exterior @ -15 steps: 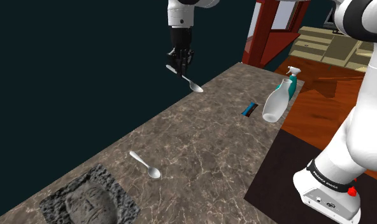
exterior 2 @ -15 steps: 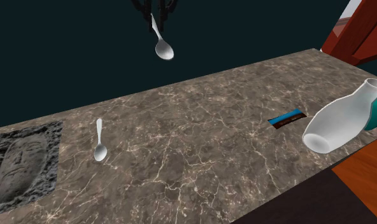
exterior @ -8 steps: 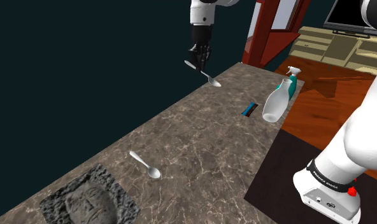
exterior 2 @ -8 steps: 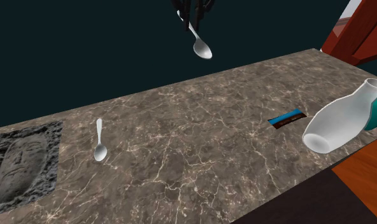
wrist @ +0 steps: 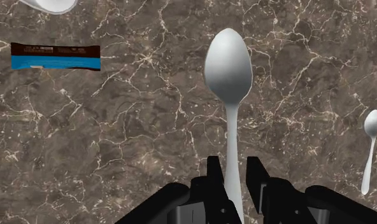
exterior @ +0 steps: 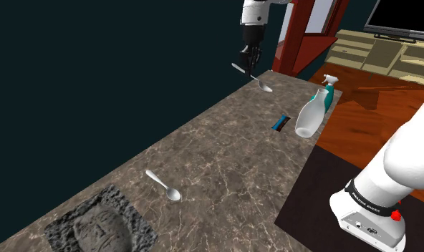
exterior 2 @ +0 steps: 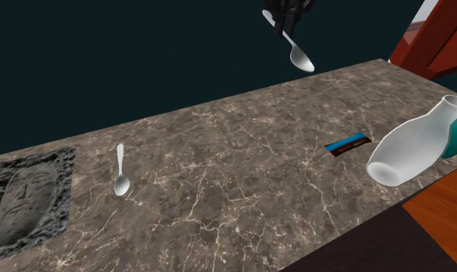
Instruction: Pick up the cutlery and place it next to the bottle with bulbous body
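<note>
While the gripper (wrist: 235,167) is clamping the spoon (wrist: 228,63) by the middle of its handle high above the table (exterior: 218,154), the long overhang is risking a swivel or a drop short of the bottle (exterior: 309,116).

Nothing here reads as words or numbers except "FRANKA EMIKA" on the robot's base. The brown-and-blue bar (wrist: 55,56) on the counter (wrist: 117,159) carries faint marks along its upper band, too small to make out.

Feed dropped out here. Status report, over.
End effector shut on spoon, held above the counter. Bottle lies at the counter's edge. Blue bar beside it, possibly in the way. Second spoon far off.
</note>
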